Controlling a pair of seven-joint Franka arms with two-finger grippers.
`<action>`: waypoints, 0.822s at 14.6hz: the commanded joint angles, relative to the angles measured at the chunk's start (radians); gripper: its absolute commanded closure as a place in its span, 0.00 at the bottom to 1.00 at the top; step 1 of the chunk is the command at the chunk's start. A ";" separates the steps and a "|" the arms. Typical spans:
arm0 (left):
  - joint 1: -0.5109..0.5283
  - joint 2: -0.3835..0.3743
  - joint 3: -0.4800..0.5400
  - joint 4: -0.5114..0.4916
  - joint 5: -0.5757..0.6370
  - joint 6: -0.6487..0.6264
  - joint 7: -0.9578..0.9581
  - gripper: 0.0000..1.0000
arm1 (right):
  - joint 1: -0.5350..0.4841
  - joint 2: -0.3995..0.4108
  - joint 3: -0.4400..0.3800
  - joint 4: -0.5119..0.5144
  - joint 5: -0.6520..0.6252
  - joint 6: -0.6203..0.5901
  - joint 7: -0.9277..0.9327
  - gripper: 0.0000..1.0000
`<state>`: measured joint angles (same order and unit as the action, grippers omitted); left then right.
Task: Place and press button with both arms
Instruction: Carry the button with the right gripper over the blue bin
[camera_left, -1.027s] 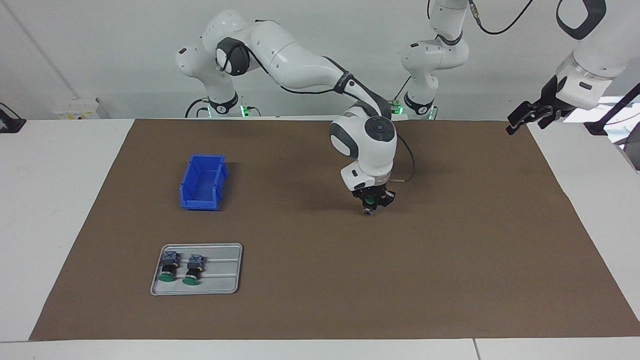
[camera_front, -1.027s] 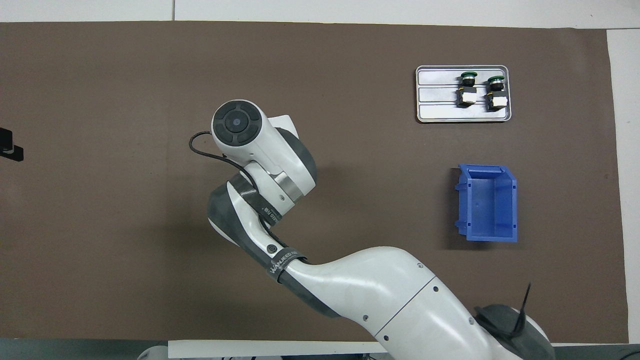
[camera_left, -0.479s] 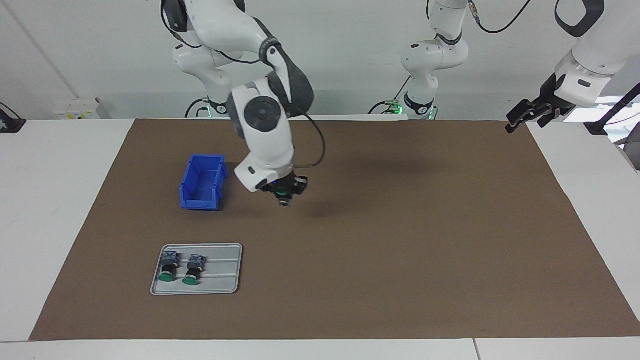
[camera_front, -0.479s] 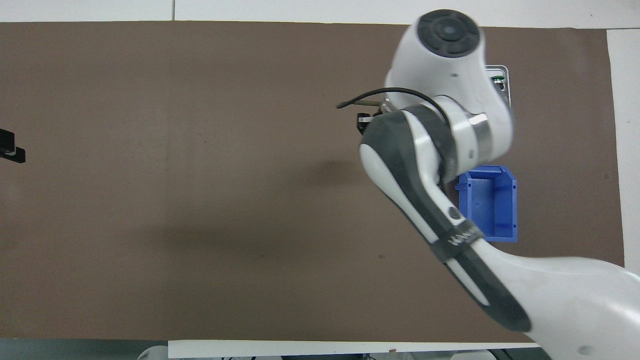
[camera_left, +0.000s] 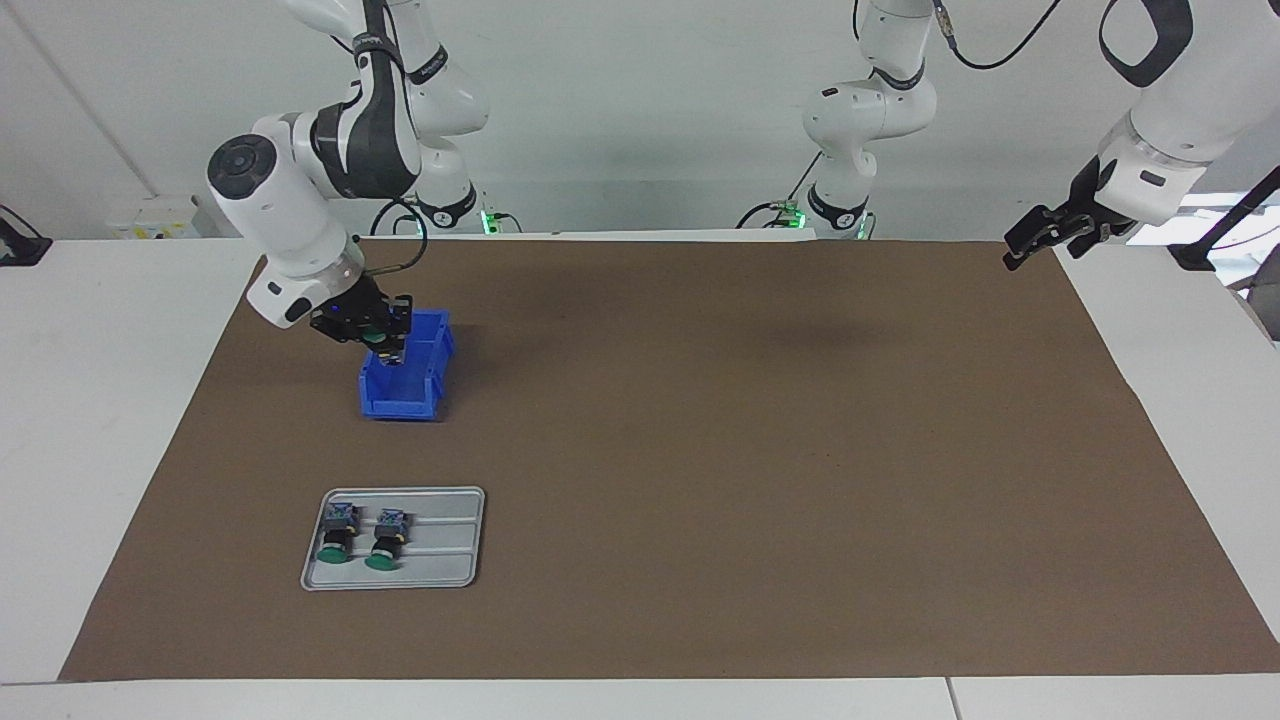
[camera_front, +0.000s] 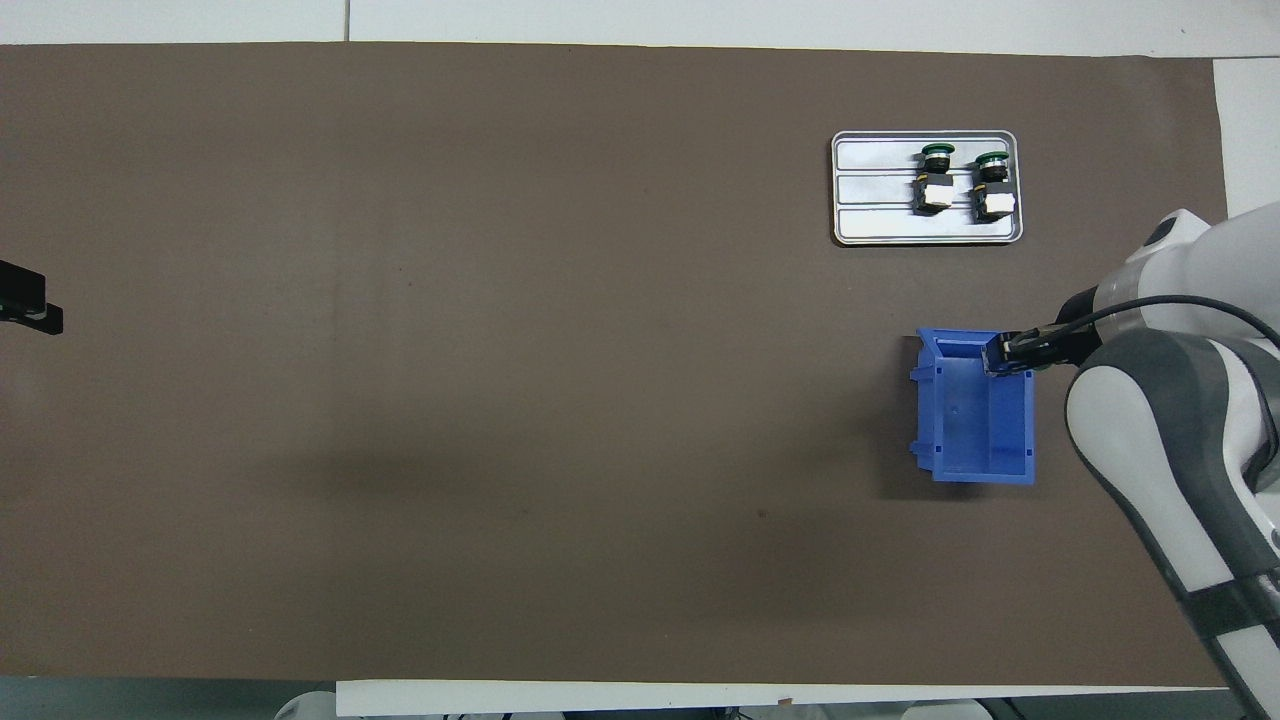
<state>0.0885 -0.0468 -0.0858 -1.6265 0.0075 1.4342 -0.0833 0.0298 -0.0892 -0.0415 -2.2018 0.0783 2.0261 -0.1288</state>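
In the facing view, the right gripper hangs over the blue bin, its fingers clamped on the button, probably to drop it inside. The left gripper waits over the counter edge; its fingers are wide open. In the overhead view, two other buttons lie on the grey tray.

White table with a brown mat over most of it. Plain white wall at the robots' end. Seam between tabletop panels shows at the near edge. Even lighting.
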 joint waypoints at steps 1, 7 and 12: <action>0.013 -0.024 -0.014 -0.024 0.020 -0.009 0.011 0.00 | -0.028 0.005 0.018 -0.061 -0.018 0.078 -0.023 0.99; 0.008 -0.024 -0.017 -0.024 0.020 0.008 0.013 0.00 | -0.025 0.049 0.018 -0.119 -0.018 0.166 -0.026 0.99; 0.007 -0.025 -0.019 -0.027 0.022 -0.001 0.013 0.00 | -0.019 0.062 0.018 -0.119 -0.018 0.172 -0.023 0.87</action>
<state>0.0881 -0.0471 -0.0935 -1.6283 0.0084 1.4347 -0.0829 0.0191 -0.0179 -0.0318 -2.3107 0.0671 2.1851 -0.1420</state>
